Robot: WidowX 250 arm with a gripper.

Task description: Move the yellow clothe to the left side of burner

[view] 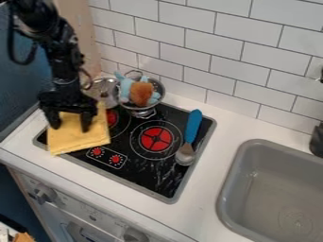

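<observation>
Yellow cloth (77,142) (x1) under 1 gripper (71,125), jaws wide, partly on 1 stovetop (148,177) w/ 1 spoon (191,130).

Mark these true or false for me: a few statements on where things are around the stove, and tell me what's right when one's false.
1. The black robot claw is at the flat yellow cloth, its fingers apart. True.
2. The silver spoon with a blue handle lies in the grey sink. False: it lies on the black stove top.
3. The blue and brown plush toy sits in a round silver metal pot. True.
4. The cloth is right of the large red-centred burner. False: it is to its left.
</observation>
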